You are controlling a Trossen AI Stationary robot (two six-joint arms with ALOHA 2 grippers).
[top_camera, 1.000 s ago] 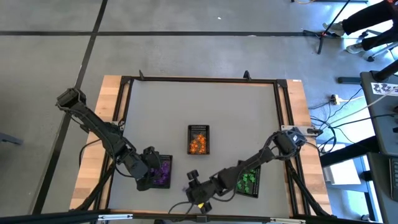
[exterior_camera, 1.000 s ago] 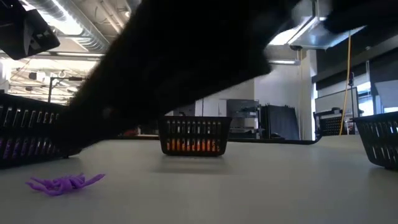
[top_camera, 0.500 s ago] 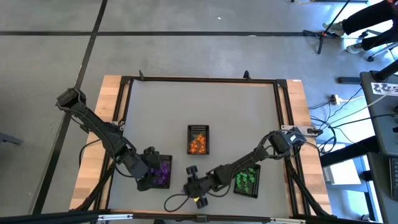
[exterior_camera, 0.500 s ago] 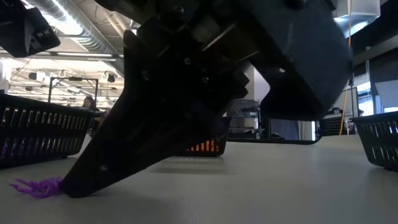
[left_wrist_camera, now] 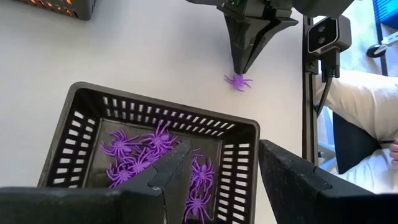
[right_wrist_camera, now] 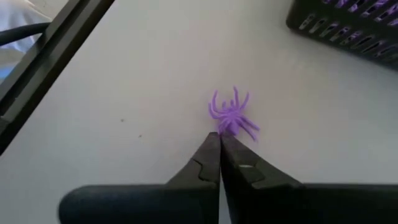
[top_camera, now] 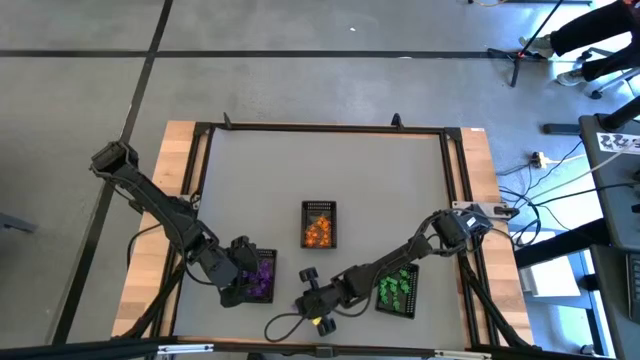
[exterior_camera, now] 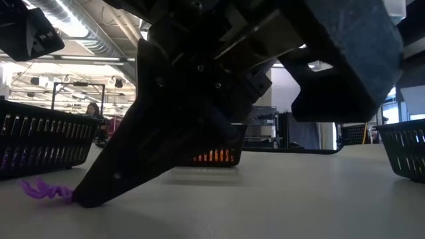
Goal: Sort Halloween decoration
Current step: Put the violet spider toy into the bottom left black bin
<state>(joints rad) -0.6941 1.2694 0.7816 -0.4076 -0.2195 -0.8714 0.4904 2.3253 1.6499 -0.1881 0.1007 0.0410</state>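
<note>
A small purple spider [right_wrist_camera: 231, 116] lies on the grey table near its front edge, also in the low view [exterior_camera: 43, 190] and the left wrist view [left_wrist_camera: 237, 81]. My right gripper [right_wrist_camera: 219, 135] slants down onto it, shut at the spider's near edge. The arm hides the spider in the high view, where my right gripper [top_camera: 300, 301] is at front centre. My left gripper [left_wrist_camera: 227, 180] hangs open above the purple-filled black tray [top_camera: 261, 277], touching nothing. My right gripper meets the purple spider at the legs on its near edge [right_wrist_camera: 222, 129], pinched at the fingers' free ends. The fingers [exterior_camera: 99, 189] slant down from the table's right side. The spider's body rests on the table, and its free legs [exterior_camera: 28, 186] curl upward.
A black tray of orange trinkets [top_camera: 319, 224] stands mid-table. Another, with green ones [top_camera: 398, 290], is at front right under my right arm. The purple tray's wall [exterior_camera: 40, 143] rises just left of the spider. A person's pale sleeve [left_wrist_camera: 364, 118] shows beyond the table edge.
My right gripper has sunk to the table and gone a little toward the back edge, onto the spider, and its fingers have shut there. The spider, first sprawled flat, now has its free legs tipped up.
</note>
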